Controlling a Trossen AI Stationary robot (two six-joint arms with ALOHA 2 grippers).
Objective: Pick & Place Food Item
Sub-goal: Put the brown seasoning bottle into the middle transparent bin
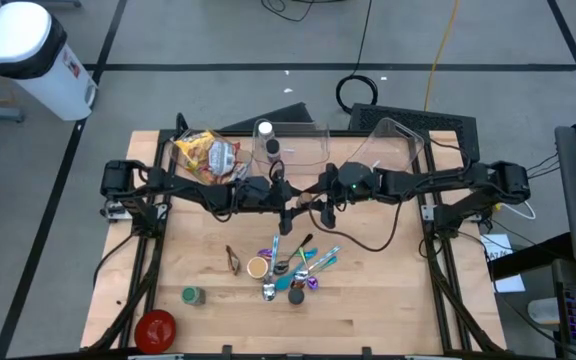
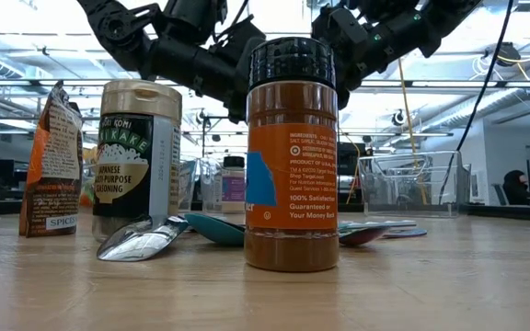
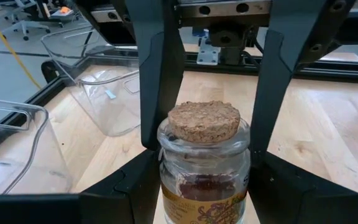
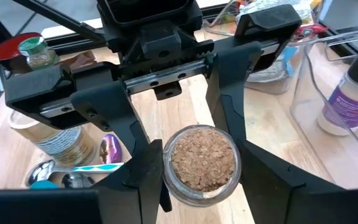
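Cork-stoppered jar (image 3: pixel 204 162), upright, is clamped by the left end effector (image 3: pixel 204 143); the right end effector (image 4: pixel 197 168) is seen closed around it at worktop (image 1: pixel 388 290) centre.

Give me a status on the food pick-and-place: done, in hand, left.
Done: a snack bag and a white bottle sit in the clear bins. In hand: the left gripper is shut on a cork-topped glass jar, and the right gripper meets it at the same jar, apparently a handover. Left: binning that jar; spice shakers and spoons lie loose on the table.
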